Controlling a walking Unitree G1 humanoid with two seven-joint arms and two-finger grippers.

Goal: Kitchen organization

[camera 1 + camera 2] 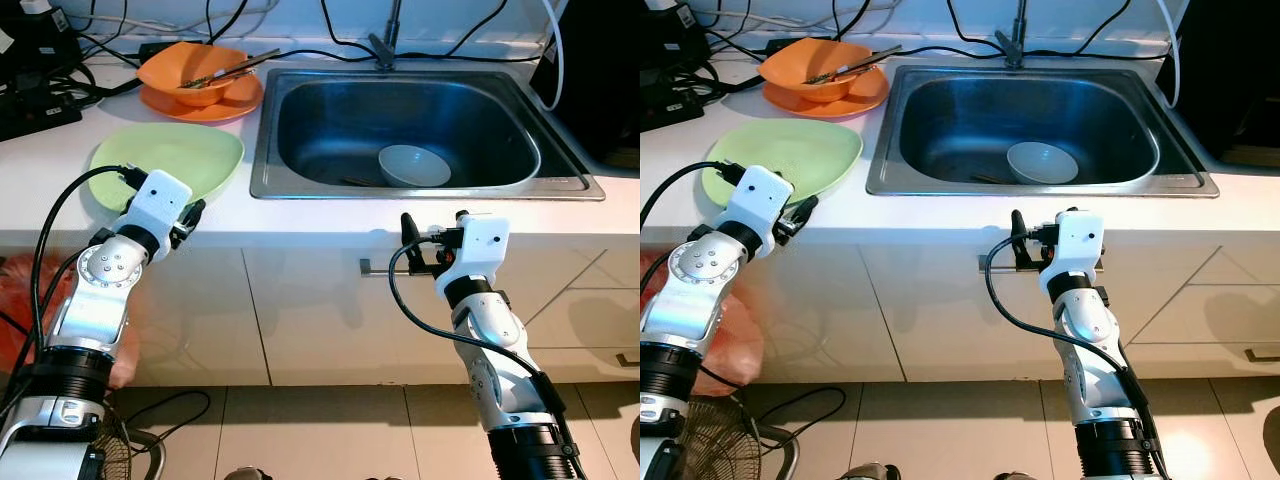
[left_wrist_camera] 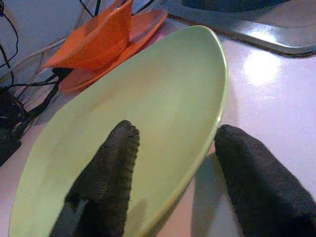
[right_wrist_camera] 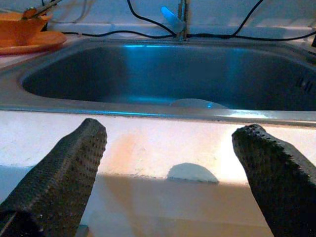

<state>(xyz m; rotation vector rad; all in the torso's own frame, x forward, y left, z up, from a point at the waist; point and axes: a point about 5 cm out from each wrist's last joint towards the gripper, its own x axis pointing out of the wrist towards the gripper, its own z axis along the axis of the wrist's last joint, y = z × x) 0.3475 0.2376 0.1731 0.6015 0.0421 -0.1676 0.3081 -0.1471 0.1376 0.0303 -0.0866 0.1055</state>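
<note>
On the white counter (image 1: 330, 225), the left gripper (image 2: 173, 173) straddled the near rim of the green plate (image 1: 175, 160), fingers spread, one above the dish and one outside. Rigid, glossy and likely breakable, it seemed best pinched at that rim. The right gripper (image 3: 170, 173) waited wide apart before the sink (image 1: 420, 130), a grey bowl (image 1: 414, 165) inside.

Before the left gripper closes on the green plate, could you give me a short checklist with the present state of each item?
1. Left gripper open: ok.
2. Fingers straddle the rim of the green plate: ok, one over the plate, one outside.
3. Plate free of other dishes: ok, the orange bowl stands apart.
4. Right gripper out of the way: ok, open in front of the sink.
5. Grip firm enough: cannot tell.
</note>
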